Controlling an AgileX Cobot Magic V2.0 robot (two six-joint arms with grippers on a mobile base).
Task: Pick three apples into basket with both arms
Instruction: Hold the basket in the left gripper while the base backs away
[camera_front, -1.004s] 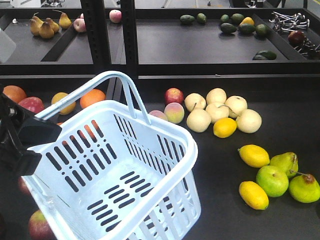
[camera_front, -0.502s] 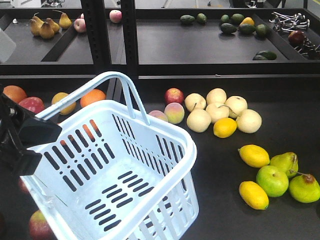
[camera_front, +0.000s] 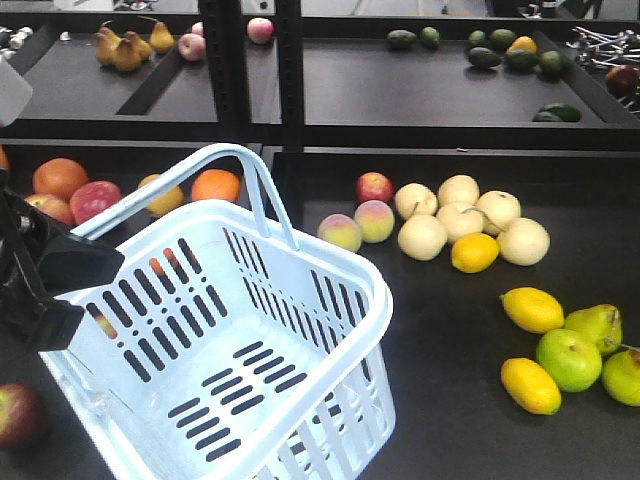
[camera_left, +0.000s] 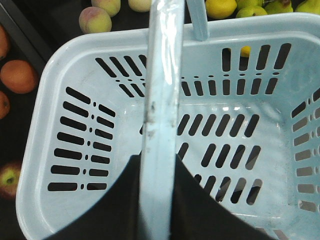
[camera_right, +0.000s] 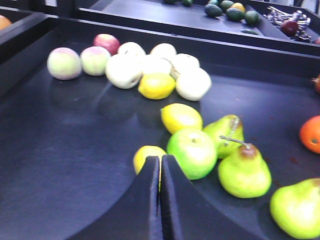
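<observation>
Exterior front-facing: basket (camera_front: 385, 300) rim well apart from lemons (camera_front: 533, 309) on shelf (camera_front: 440, 350).

The basket (camera_front: 215, 310) fills the lower left and centre of the front view, tilted, its handle (camera_front: 264, 195) rising toward the top. One apple (camera_front: 18, 413) lies in the lower left corner, beside the basket. Oranges (camera_front: 215, 185) lie behind the basket at upper left. Right of the handle lie peaches (camera_front: 340, 232), then round pears (camera_front: 460, 190) with a lemon (camera_front: 475, 252) in front. Further lemons (camera_front: 533, 309), two pears (camera_front: 597, 325) and a second apple (camera_front: 568, 358) cluster at the lower right edge.
</observation>
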